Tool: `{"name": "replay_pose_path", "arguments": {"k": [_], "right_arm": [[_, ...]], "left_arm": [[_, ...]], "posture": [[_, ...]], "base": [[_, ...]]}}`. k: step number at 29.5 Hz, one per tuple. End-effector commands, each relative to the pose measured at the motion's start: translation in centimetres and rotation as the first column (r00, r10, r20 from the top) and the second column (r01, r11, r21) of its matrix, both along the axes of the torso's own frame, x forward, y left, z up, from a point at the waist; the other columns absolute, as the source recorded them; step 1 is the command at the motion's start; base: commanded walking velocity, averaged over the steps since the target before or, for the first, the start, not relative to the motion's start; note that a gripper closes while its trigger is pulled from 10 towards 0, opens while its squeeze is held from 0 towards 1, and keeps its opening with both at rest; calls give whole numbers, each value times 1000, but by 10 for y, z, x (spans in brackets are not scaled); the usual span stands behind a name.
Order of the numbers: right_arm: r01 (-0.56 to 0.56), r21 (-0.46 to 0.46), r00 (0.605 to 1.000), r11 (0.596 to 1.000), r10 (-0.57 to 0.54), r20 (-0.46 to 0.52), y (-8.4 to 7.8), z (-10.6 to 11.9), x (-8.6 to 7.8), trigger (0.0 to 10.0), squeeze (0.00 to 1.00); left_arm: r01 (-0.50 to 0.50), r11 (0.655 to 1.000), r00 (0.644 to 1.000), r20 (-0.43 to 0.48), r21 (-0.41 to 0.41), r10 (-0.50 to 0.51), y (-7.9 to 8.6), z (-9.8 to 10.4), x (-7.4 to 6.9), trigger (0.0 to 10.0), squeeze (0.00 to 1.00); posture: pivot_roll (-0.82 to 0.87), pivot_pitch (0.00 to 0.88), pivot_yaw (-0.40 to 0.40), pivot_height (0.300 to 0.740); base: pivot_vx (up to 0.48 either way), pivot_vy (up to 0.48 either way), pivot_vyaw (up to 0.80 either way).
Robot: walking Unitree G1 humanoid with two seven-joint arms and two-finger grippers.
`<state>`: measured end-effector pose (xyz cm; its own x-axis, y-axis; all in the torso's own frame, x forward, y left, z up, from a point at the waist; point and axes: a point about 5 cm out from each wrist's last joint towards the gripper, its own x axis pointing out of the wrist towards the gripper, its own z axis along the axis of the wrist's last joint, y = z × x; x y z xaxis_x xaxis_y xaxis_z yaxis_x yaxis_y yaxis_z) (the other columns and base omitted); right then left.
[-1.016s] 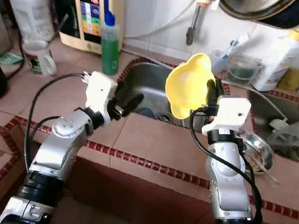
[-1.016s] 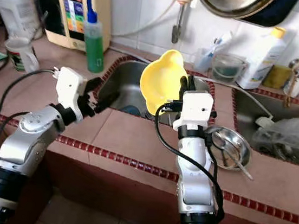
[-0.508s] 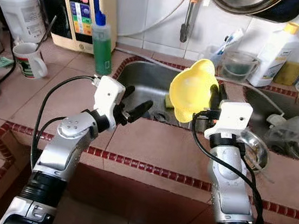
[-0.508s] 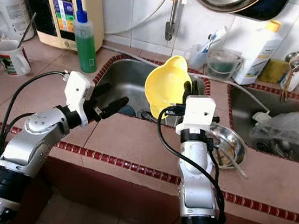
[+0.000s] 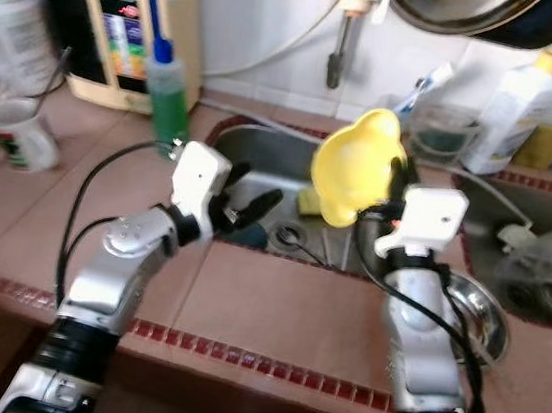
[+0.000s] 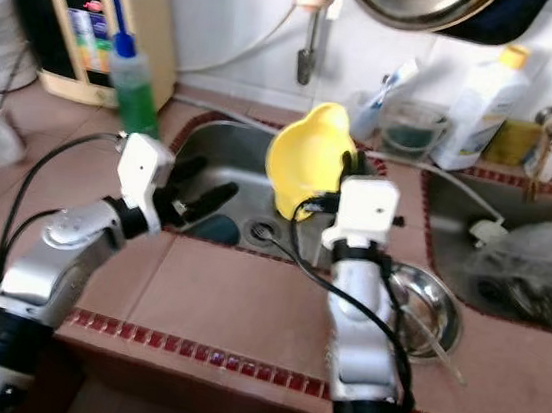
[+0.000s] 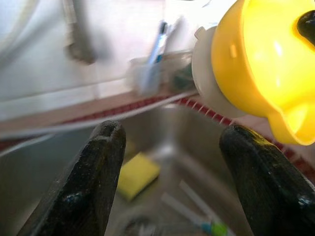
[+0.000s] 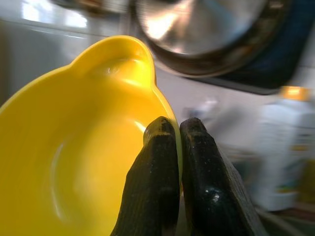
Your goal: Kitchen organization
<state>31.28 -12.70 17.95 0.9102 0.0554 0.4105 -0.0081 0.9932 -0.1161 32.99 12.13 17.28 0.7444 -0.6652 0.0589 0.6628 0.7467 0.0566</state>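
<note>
A yellow bowl (image 5: 354,166) hangs tilted on its side above the steel sink (image 5: 262,154), and my right gripper (image 8: 176,133) is shut on its rim. In the right wrist view the two fingers (image 8: 156,182) pinch the bowl's edge (image 8: 88,147). My left gripper (image 5: 246,206) reaches over the sink's near edge, open, with nothing between its fingers (image 7: 93,182). The left wrist view looks into the sink, where a yellow sponge (image 7: 138,174) lies, with the yellow bowl (image 7: 266,64) off to one side.
A steel dish (image 5: 480,307) with a utensil sits on the counter by my right arm. A green soap bottle (image 5: 167,87), a white mug (image 5: 23,130), a water filter unit (image 5: 112,20), a white bottle (image 5: 515,105) and a clear cup (image 5: 442,126) stand along the back. A pan (image 5: 472,4) hangs overhead.
The camera has moved closer and the picture has blurred. My right gripper keeps the yellow bowl; the left gripper stays open over the sink's edge.
</note>
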Motion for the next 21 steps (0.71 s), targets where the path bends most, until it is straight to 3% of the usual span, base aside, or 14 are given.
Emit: {"name": "replay_pose_path", "arguments": {"k": [1,8,17,21], "right_arm": [[27,-3,999,1000,-27,18,-8,5,-1,10000,0],[57,-3,998,998,-57,-26,-8,0,2,10000,0],[186,153,946,971,-135,-295,-28,-29,14,10000,0],[217,139,911,966,-149,-383,-43,-39,17,10000,0]], "left_arm": [[37,999,999,7,-4,-37,-10,2,-2,10000,0],[58,998,998,4,-3,-58,-11,2,-5,10000,0],[108,993,994,-1,51,-108,-16,-4,-14,10000,0],[138,989,990,-37,60,-136,-21,-8,-20,10000,0]], "posture": [[34,0,7,740],[38,0,5,740],[42,0,1,740],[41,0,1,740]], "base": [[0,0,0],[0,0,0],[0,0,0],[0,0,0]]}}
